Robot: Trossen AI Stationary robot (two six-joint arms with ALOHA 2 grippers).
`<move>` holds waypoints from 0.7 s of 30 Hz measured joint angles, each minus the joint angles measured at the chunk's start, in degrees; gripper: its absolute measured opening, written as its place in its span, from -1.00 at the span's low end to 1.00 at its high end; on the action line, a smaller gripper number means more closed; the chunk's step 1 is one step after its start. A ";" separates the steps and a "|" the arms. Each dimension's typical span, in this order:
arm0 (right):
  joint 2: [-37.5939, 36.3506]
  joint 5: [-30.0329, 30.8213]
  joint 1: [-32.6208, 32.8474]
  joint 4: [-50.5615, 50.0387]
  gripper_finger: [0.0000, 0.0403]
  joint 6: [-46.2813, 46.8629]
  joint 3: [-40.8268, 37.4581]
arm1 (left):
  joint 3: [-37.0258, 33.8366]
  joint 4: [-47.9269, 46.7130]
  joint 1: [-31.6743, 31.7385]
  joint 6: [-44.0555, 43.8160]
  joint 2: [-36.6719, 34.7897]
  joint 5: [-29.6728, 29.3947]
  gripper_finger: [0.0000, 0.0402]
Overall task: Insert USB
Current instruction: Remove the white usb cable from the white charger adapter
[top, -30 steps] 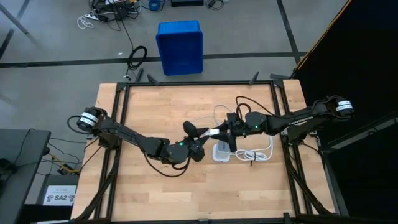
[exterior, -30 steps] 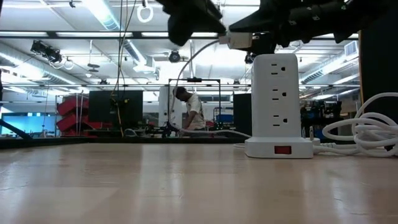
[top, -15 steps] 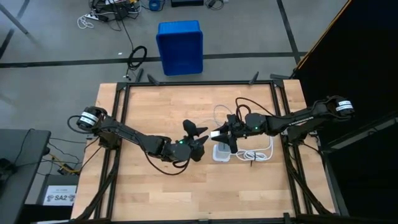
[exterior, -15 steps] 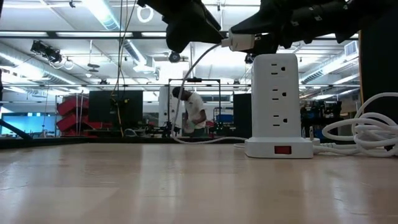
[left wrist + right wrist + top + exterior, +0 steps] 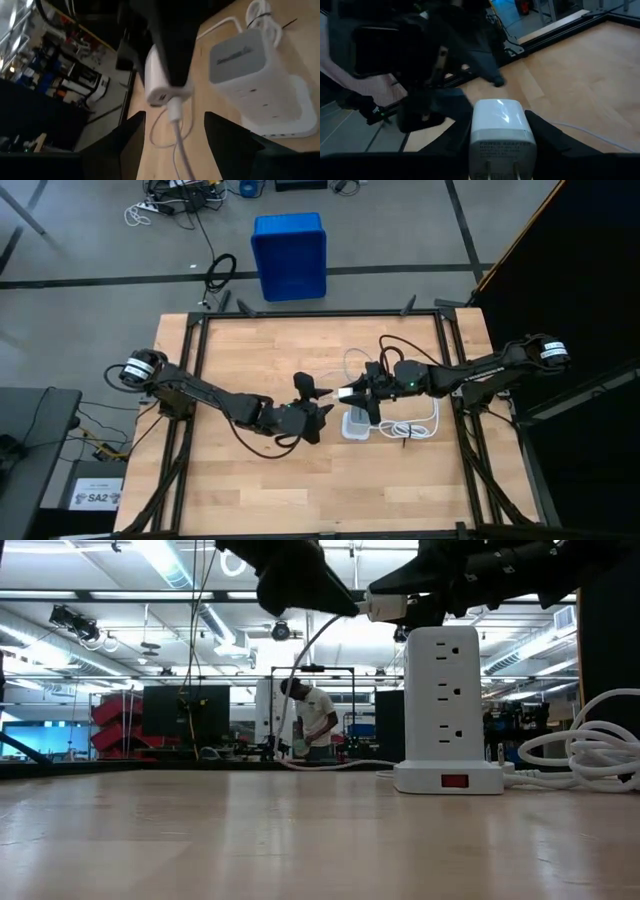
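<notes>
Mid-bench, above the white power tower (image 5: 354, 423): the right gripper (image 5: 501, 150) holds a small white adapter cube (image 5: 161, 82), jaws closed on its sides, prongs pointing back toward the wrist cam. In the left wrist view the USB (image 5: 176, 131) plug sits seated in the cube's front face, w/ the thin white cable trailing down and away toward the bench's far edge. By that view, the insertion looks done.

The left gripper (image 5: 312, 402) hovers just beside the cube, on the side toward the bench's left edge, jaws part open and holding nothing; both fingers frame the plug w/o touching it. Low view shows the cable (image 5: 300, 675) hanging in a curve from the cube (image 5: 385, 606), above the tower's top (image 5: 448, 690).

Judgement: plug appears fully in, though seating depth can't be confirmed. What's left, prob.: left gripper closes in on the plug again, right arm sets the cube down or takes it to the tower. The tower's thicker bundled cord (image 5: 415, 424) lies toward the bench's right edge, not involved.
</notes>
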 joint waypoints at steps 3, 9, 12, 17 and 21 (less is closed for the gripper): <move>0.00 -0.09 0.00 0.13 -0.45 0.00 0.00 | 0.00 0.01 1.03 -0.79 0.04 0.06 -0.09; 0.00 -0.16 0.00 0.07 -0.45 0.10 0.00 | 0.00 -0.01 1.99 -0.93 0.41 2.79 -0.37; 0.00 -0.23 0.00 -0.04 -0.45 0.10 0.00 | 0.00 0.67 1.96 -0.91 0.64 5.88 -0.62; 0.00 -0.48 0.02 -0.20 -0.45 0.42 0.00 | -0.02 2.11 2.03 -0.60 0.65 7.69 -0.91; 0.00 -0.33 0.02 -0.28 -0.45 0.61 0.00 | -0.04 2.18 2.56 -0.51 0.65 7.84 -0.95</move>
